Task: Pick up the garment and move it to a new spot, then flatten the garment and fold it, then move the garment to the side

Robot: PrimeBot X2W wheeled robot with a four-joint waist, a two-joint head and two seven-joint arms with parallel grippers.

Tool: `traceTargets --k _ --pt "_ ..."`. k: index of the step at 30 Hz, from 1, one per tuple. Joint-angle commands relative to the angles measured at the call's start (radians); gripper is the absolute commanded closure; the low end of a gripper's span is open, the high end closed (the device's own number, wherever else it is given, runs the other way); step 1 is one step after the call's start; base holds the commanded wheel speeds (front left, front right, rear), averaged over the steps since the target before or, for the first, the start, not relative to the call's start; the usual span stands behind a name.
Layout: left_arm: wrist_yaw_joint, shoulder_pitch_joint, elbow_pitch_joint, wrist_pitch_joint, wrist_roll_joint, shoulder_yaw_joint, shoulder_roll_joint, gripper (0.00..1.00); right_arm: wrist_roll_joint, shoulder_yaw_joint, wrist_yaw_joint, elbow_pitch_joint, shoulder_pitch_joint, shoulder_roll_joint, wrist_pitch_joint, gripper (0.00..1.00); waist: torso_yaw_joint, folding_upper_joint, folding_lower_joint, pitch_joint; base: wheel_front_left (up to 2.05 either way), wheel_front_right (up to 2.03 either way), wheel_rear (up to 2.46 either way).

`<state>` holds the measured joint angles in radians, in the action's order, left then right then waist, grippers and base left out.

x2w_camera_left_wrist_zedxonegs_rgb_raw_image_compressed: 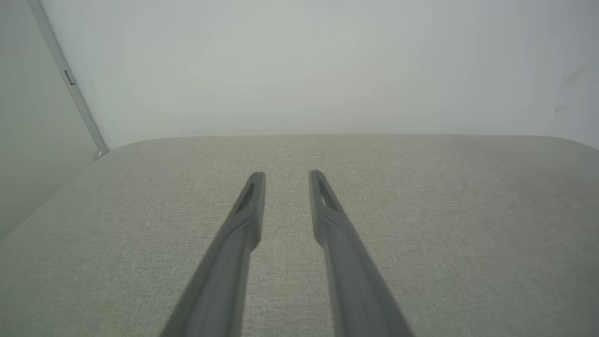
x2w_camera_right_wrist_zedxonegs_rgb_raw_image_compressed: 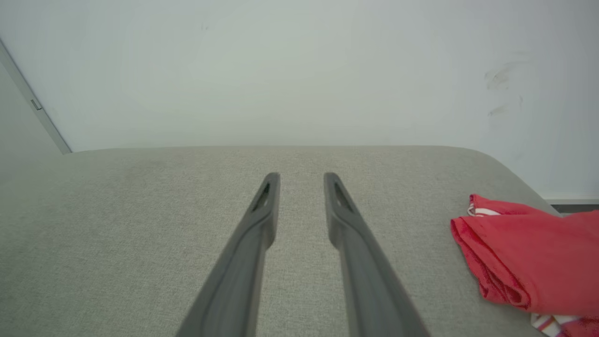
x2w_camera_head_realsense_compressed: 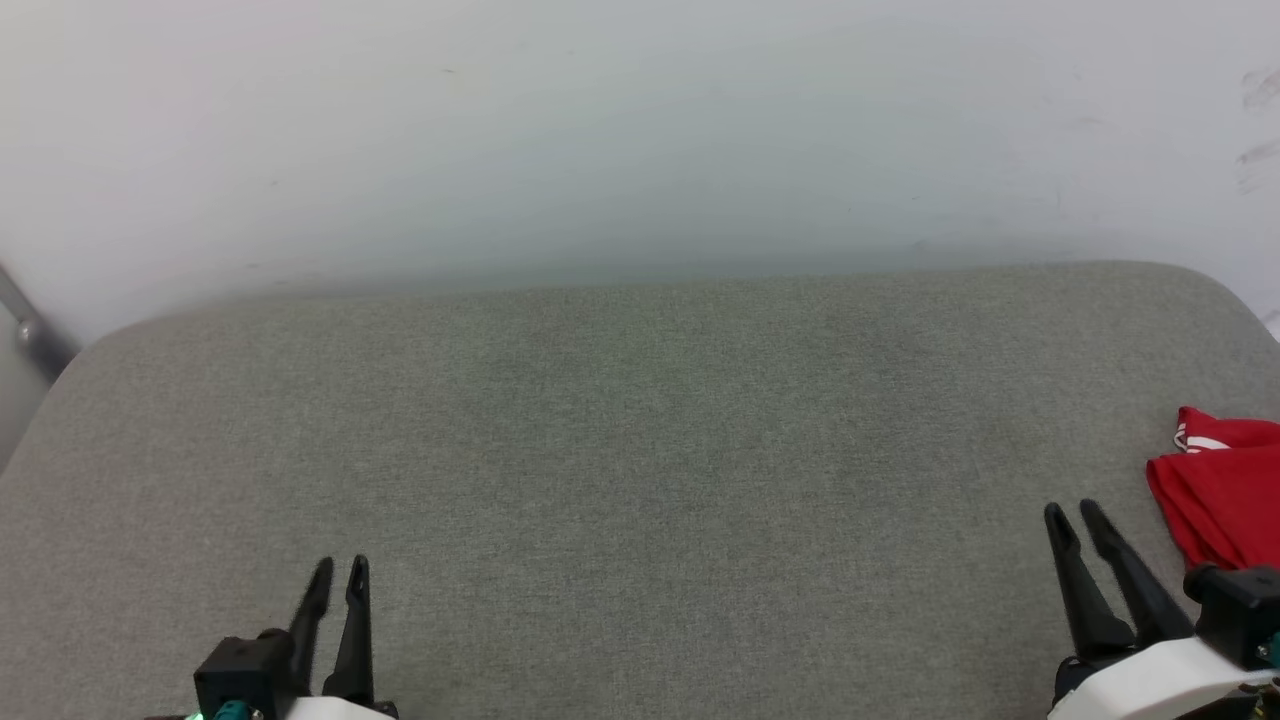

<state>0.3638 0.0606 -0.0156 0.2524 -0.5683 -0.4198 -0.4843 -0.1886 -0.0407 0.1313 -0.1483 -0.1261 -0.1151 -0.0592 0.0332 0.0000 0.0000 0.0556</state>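
The pale wall (x2w_camera_head_realsense_compressed: 640, 120) rises behind the far edge of the grey cushion (x2w_camera_head_realsense_compressed: 600, 450); the cushion's far corners are rounded, and its broad middle and left lie bare, open room between the arms. The garment (x2w_camera_head_realsense_compressed: 1225, 490) lies in a folded red bundle at the cushion's right edge, a white striped trim showing at its far end; the head view's border cuts it off. The right gripper (x2w_camera_head_realsense_compressed: 1070, 510) hovers just left of it, apart, jaws slightly parted and holding nothing; the left gripper (x2w_camera_head_realsense_compressed: 342, 565) sits near the front left, jaws likewise parted and empty.
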Motion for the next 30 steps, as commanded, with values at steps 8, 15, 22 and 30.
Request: traceTargets --k 8,15,22,30 --pt "-0.043 -0.007 0.022 -0.032 -0.103 0.043 0.044 1.0 -0.137 -0.005 0.0 0.044 0.02 0.006 -0.005 1.0 -0.002 0.0 0.0 -0.003 0.0 0.0 0.0" --pt "-0.089 -0.026 0.05 -0.062 -0.2 0.088 0.079 1.0 -0.264 -0.012 0.0 0.078 0.043 0.012 -0.009 1.0 -0.004 0.0 0.0 -0.007 0.0 0.0 0.0" --pt "-0.131 -0.044 0.075 -0.09 -0.288 0.129 0.111 1.0 -0.382 -0.018 0.0 0.11 0.064 0.016 -0.014 1.0 -0.006 0.0 0.0 -0.01 0.0 0.0 0.0" --pt "-0.175 -0.061 0.1 -0.119 -0.381 0.174 0.146 1.0 -0.505 -0.025 0.0 0.143 0.087 0.022 -0.018 1.0 -0.008 0.0 0.0 -0.014 0.0 0.0 0.0"
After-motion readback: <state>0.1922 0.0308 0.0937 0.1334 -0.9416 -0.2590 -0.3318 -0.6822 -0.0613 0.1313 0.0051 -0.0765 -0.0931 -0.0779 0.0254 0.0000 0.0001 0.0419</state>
